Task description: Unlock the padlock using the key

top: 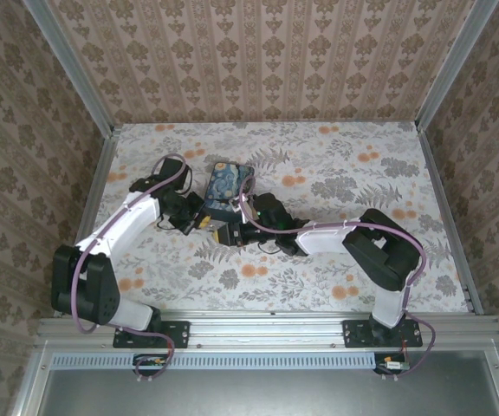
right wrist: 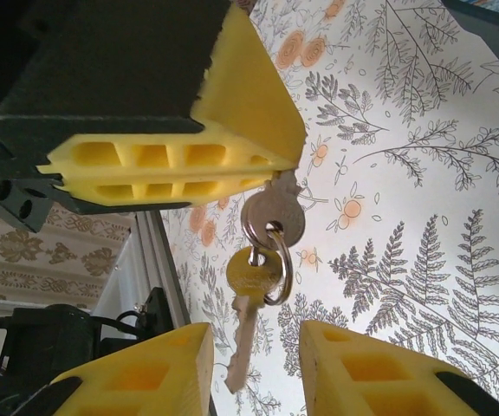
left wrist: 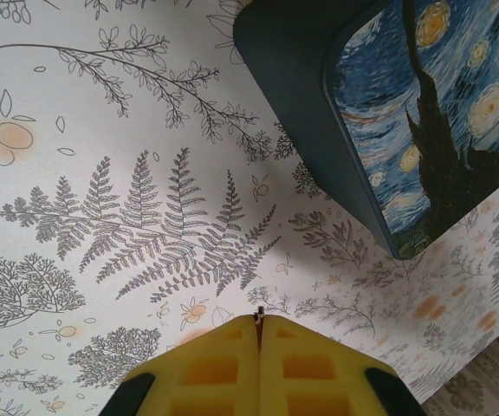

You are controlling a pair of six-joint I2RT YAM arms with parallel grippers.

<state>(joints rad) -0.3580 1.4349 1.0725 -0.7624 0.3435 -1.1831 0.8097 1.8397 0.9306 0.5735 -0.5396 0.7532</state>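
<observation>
Silver key, right wrist view: it is being clamped by its blade end between the pressed-together yellow fingers of the left gripper, with its round head pointing down. A ring is hanging through the head and carrying a brass key, which is dangling blade-down above the fern-printed table. The right gripper is sitting below with its two yellow fingers spread apart. The brass blade is dropping into the gap between them, nearer one finger; whether it is touching cannot be told.

Left wrist view: the left gripper is standing clenched, its fingers meeting along a seam where a thin sliver of metal is showing. A dark box with a starry night-sky lid is lying on the table just beyond.

Top external view: both arms are reaching inward, and the left gripper and right gripper are meeting tip to tip just in front of the box, left of the table's centre. The keys are too small to make out here.
</observation>
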